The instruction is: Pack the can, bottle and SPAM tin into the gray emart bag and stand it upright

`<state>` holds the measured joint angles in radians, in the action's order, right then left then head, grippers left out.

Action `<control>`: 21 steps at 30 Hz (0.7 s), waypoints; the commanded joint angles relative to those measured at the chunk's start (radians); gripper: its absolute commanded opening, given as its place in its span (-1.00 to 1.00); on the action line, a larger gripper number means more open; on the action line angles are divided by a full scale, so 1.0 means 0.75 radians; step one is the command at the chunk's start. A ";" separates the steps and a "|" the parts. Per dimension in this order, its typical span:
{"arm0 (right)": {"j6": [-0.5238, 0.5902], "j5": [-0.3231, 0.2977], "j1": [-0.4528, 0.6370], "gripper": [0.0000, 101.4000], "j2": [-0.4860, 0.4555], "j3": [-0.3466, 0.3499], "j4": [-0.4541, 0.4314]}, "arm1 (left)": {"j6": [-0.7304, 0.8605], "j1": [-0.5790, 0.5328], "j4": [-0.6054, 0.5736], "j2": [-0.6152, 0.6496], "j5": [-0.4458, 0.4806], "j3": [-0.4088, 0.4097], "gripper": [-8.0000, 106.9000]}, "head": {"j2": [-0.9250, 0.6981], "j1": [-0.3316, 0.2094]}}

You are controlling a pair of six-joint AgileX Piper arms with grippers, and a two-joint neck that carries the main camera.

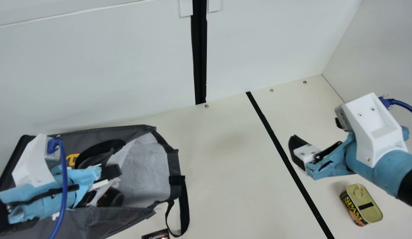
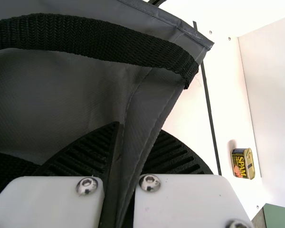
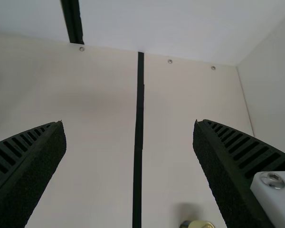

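The gray bag (image 1: 144,166) lies on its side at the left, its mouth facing the table's middle. My left gripper (image 1: 109,177) is at that mouth; in the left wrist view, the gripper (image 2: 128,161) is shut on a fold of the bag (image 2: 71,102). A dark round object (image 1: 110,197), perhaps the bottle, shows just inside. My right gripper (image 1: 309,151) hangs above the table at the right, and in its wrist view the gripper (image 3: 129,124) is wide open and empty. Beneath the right arm is the SPAM tin (image 1: 366,205), seen also as a tin (image 2: 243,164) and a tin edge (image 3: 199,224).
Near the main view's bottom edge lies a dark printed item (image 1: 157,234), partly cut off, close to a bag strap (image 1: 184,205). A black line (image 1: 284,152) runs along the table (image 1: 226,172). White walls (image 1: 93,76) stand behind and at the right.
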<state>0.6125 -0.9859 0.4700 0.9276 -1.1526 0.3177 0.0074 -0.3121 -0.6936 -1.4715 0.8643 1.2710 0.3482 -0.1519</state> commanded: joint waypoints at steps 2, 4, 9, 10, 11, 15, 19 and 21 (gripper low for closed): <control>-0.044 -0.020 0.020 0.87 -0.009 -0.018 -0.055 | 0.000 0.000 0.000 0.000 0.000 0.000 -1.00 | 0.001 -0.030; -0.072 -0.039 0.037 0.87 -0.016 -0.029 -0.086 | 0.000 0.000 0.000 0.000 0.000 0.000 -1.00 | 0.001 -0.030; -0.148 -0.102 0.087 0.87 -0.028 -0.062 -0.169 | 0.000 0.000 0.000 0.000 0.000 0.000 -1.00 | 0.001 -0.030; -0.161 -0.116 0.098 0.87 -0.030 -0.069 -0.185 | 0.000 0.000 0.000 0.000 0.000 0.000 -1.00 | 0.001 -0.030; -0.175 -0.130 0.106 0.87 -0.031 -0.075 -0.203 | 0.000 0.000 0.000 0.000 0.000 0.000 -1.00 | 0.001 -0.030; -0.223 -0.187 0.138 0.87 -0.034 -0.104 -0.267 | 0.000 0.000 0.000 0.000 0.000 0.000 -1.00 | 0.001 -0.030; -0.258 -0.241 0.155 0.87 -0.038 -0.133 -0.317 | 0.000 0.000 0.000 0.000 0.000 0.000 -1.00 | 0.001 -0.030; -0.272 -0.269 0.158 0.87 -0.041 -0.147 -0.335 | 0.000 0.000 0.000 0.000 0.000 0.000 -1.00 | 0.001 -0.030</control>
<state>0.4129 -1.1754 0.5870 0.8969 -1.2586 0.0734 0.0074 -0.3121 -0.6936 -1.4715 0.8643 1.2710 0.3482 -0.1519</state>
